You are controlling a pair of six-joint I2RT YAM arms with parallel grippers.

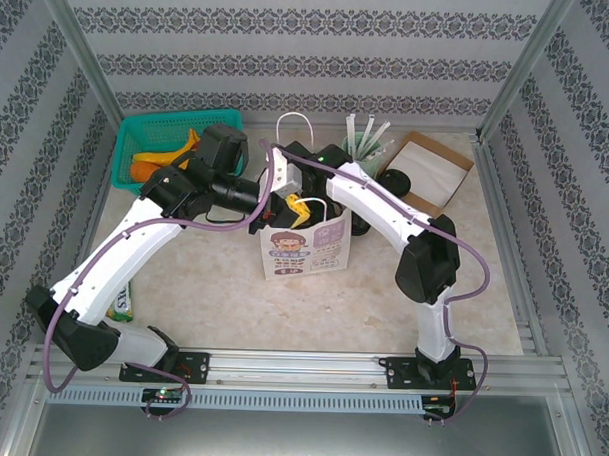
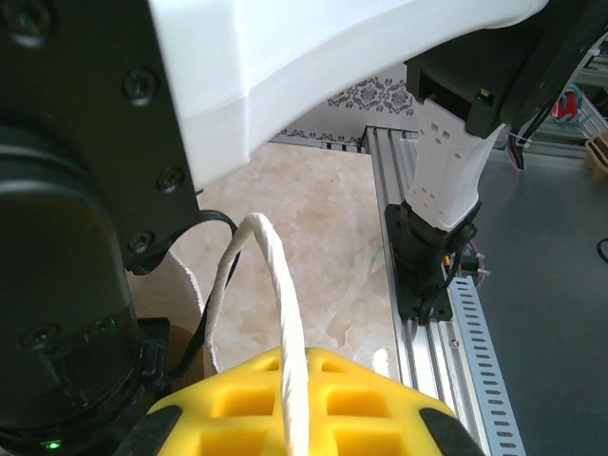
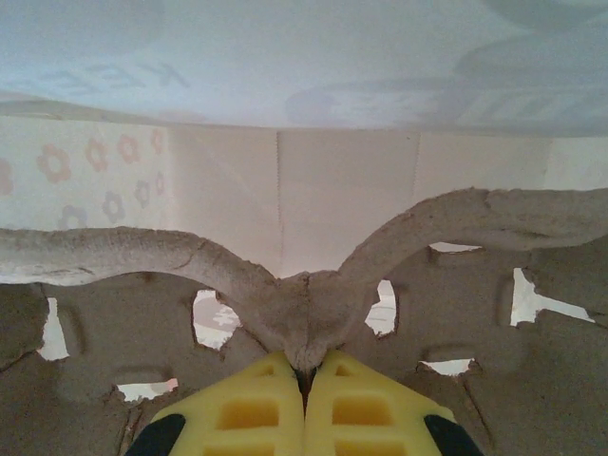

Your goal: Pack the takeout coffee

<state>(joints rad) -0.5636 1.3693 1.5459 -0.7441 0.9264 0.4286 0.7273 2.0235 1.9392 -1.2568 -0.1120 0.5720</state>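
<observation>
Grey moulded pulp fills the inside of a printed paper bag: it is a cup carrier with cut-out holes. The right gripper, reaching down into the bag, is clenched on the carrier's raised middle ridge. The left gripper is pinched tight on one white rope handle, holding it up at the bag's rim. The part of the carrier around the right gripper carries no cup. A dark, round-topped shape stands outside the bag, beyond and to the right of the right gripper. It is probably the takeout coffee, though too small to be sure. By that reading the bag is being readied and the coffee is not yet packed. The counter is pale and marbled. Beside the dark shape lies an open cardboard box. Beyond the bag stands a tumbler of straws, and beyond and left of the left gripper sits a green basket. Wallpaper striped with grey floral bands lines the surrounding walls.
</observation>
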